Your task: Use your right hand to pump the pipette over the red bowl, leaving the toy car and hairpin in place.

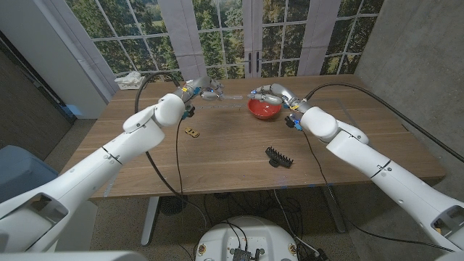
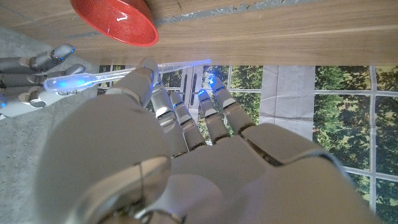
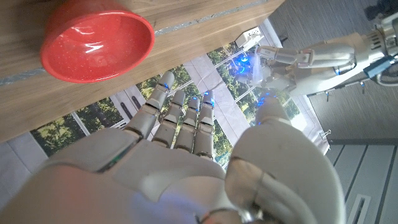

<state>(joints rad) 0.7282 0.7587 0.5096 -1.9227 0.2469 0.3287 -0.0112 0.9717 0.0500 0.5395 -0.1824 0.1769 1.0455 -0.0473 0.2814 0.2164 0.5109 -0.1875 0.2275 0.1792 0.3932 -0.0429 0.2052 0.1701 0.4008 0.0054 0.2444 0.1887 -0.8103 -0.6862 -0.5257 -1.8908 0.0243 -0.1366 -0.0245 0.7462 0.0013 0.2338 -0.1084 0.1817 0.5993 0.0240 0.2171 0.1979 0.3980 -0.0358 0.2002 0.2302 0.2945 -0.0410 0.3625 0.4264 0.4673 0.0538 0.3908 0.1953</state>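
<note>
From the head camera I look down over both arms at the wooden surface (image 1: 217, 156), with the windows beyond its far edge; the arms enter from the bottom corners and meet near the red bowl (image 1: 265, 109) at the far side. My left wrist camera sits close behind the left hand (image 2: 186, 155), looking along its palm side; the view is turned upside down, so the surface runs above the windows. My right wrist camera sits as close behind the right hand (image 3: 180, 162), also inverted. All three views share the red bowl, and each wrist view catches the other hand.
</note>
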